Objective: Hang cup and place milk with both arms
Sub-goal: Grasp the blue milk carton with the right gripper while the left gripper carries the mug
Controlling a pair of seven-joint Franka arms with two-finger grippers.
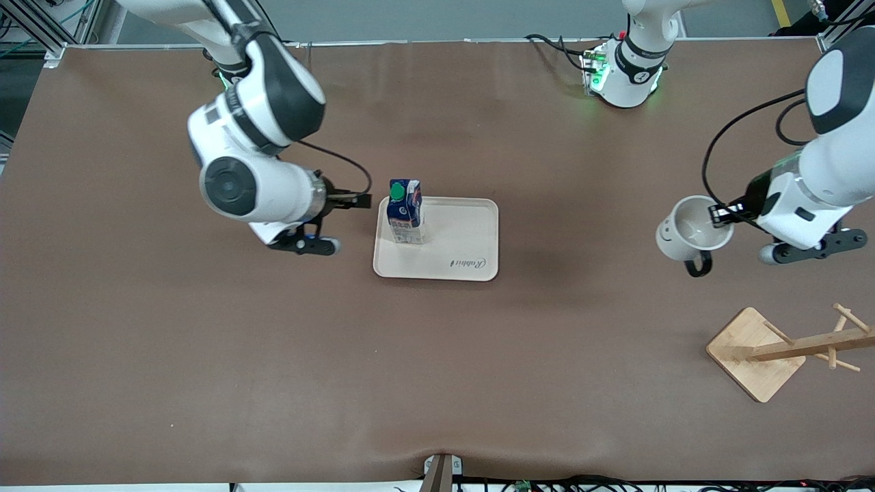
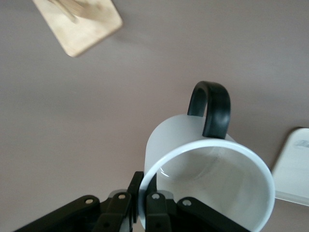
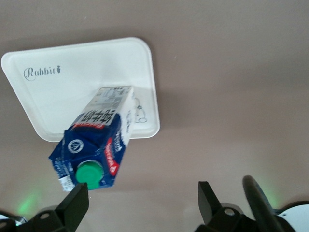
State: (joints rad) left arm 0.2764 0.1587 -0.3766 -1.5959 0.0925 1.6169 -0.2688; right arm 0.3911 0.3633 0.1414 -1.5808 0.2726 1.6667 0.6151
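The milk [image 1: 405, 212], a blue and white carton with a green cap, stands upright on the cream tray [image 1: 465, 239]. It also shows in the right wrist view [image 3: 94, 150]. My right gripper [image 1: 359, 201] is open and empty beside the tray, at the right arm's end, apart from the milk; the right wrist view shows it too [image 3: 142, 198]. My left gripper [image 1: 724, 213] is shut on the rim of the white cup [image 1: 692, 229] and holds it nearly upright in the air, black handle [image 2: 210, 108] to the side. Its fingers [image 2: 157, 208] pinch the cup wall [image 2: 207, 179]. The smiley face shows in the front view.
A wooden cup rack [image 1: 786, 348] with pegs stands on a square base near the front edge at the left arm's end; its base shows in the left wrist view [image 2: 79, 21]. The brown table [image 1: 273, 355] lies bare around it.
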